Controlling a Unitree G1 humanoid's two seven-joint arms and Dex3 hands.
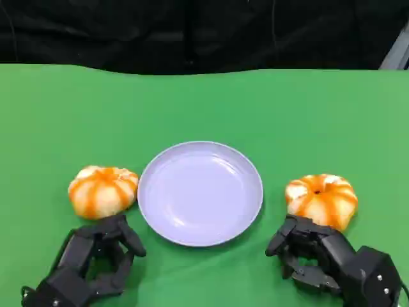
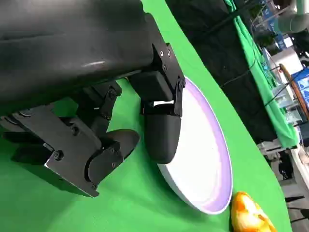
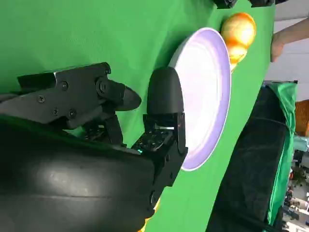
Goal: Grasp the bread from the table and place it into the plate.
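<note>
My left hand [image 1: 96, 259] and right hand [image 1: 323, 259] sit nearest me, both with fingers loosely curled and apart, holding nothing. The green counter [image 1: 204, 109] carries everything. The pale plate [image 1: 200, 192] lies at its middle, empty. One bread [image 1: 102, 190] lies just left of the plate, ahead of my left hand; the other bread [image 1: 323, 199] lies right of the plate, just beyond my right hand.

Centre: our plate [image 1: 200, 193] sits between two breads, open green table [image 1: 204, 102] beyond it.
Left: left bread [image 1: 102, 190] just ahead of our left hand [image 1: 96, 262].
Right: right bread [image 1: 321, 199] just beyond our right hand [image 1: 326, 259].
</note>
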